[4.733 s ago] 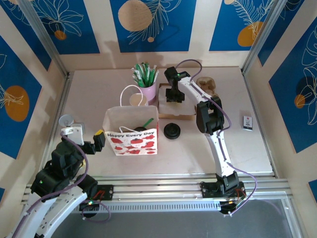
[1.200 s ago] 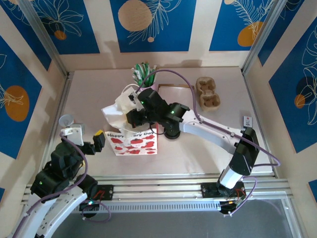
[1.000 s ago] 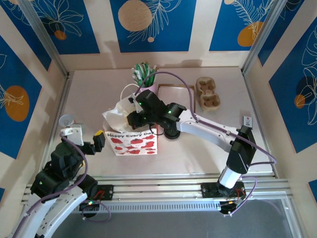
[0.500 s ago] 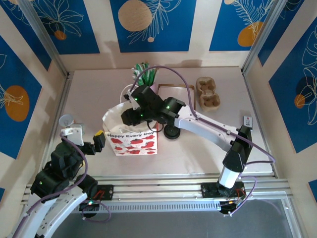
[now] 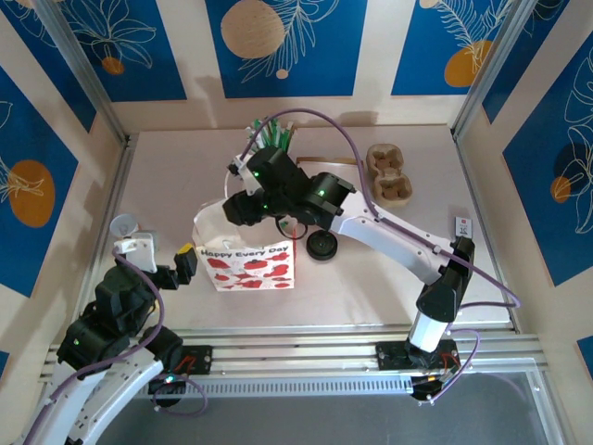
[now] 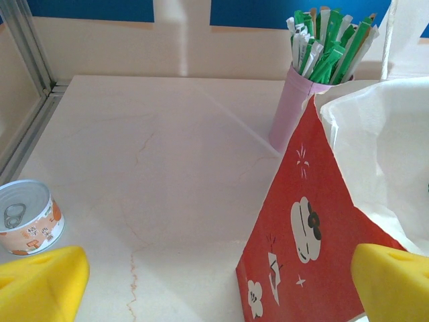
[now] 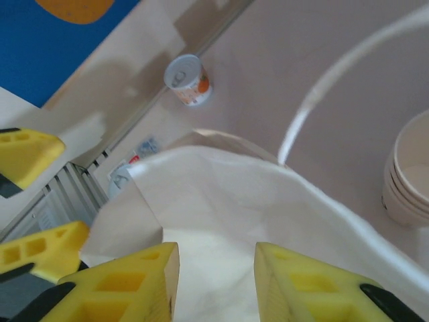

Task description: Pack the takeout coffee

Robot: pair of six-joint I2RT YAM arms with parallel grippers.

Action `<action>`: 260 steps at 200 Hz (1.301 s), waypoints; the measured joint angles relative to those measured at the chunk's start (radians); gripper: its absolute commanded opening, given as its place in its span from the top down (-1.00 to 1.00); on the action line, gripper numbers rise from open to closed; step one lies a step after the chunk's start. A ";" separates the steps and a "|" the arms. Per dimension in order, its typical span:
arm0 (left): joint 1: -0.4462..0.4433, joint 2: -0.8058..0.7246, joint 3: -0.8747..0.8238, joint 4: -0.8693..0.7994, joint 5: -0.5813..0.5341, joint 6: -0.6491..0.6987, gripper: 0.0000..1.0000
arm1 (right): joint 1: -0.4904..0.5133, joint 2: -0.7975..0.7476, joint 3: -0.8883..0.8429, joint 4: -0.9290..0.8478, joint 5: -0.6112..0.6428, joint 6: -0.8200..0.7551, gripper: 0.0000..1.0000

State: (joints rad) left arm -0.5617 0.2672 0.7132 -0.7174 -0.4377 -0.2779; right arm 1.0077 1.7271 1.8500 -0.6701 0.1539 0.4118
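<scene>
Bag point(image 5: 248, 263) centre; straw holder point(image 6: 292, 113) behind it; carrier point(image 5: 389, 174) right; can point(image 5: 123, 225) left.

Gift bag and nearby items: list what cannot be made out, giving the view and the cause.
- Gift bag interior: top view, right arm overhangs the mouth; right wrist view, its fingers block the bottom.
- Stacked cups: right wrist view, cut by the right edge.
- Card print: top view, too small.

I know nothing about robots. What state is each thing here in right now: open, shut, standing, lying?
Paper bag: upright, mouth open.
Right end effector: open, empty, over the bag's mouth.
Left end effector: open, empty, beside the bag.
Pink cup: upright, full of green sticks.
Small can: upright, unopened.
Black lids: stacked on the table.
</scene>
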 measured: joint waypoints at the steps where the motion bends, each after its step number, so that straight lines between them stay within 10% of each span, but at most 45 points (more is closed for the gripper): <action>1: 0.000 0.000 0.000 0.000 0.000 0.000 -1.00 | 0.000 0.000 0.001 0.001 0.000 0.000 0.31; 162: 0.000 -0.008 0.000 0.000 0.000 0.000 -1.00 | 0.000 0.186 -0.021 0.018 0.023 -0.056 0.36; 260: 0.000 0.063 0.039 -0.006 -0.021 -0.001 -1.00 | 0.006 -0.031 0.213 -0.105 0.101 -0.185 -0.64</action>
State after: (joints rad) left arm -0.5617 0.3305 0.7525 -0.7238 -0.4587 -0.2787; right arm 1.0142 1.6966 2.0628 -0.7753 0.2554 0.2272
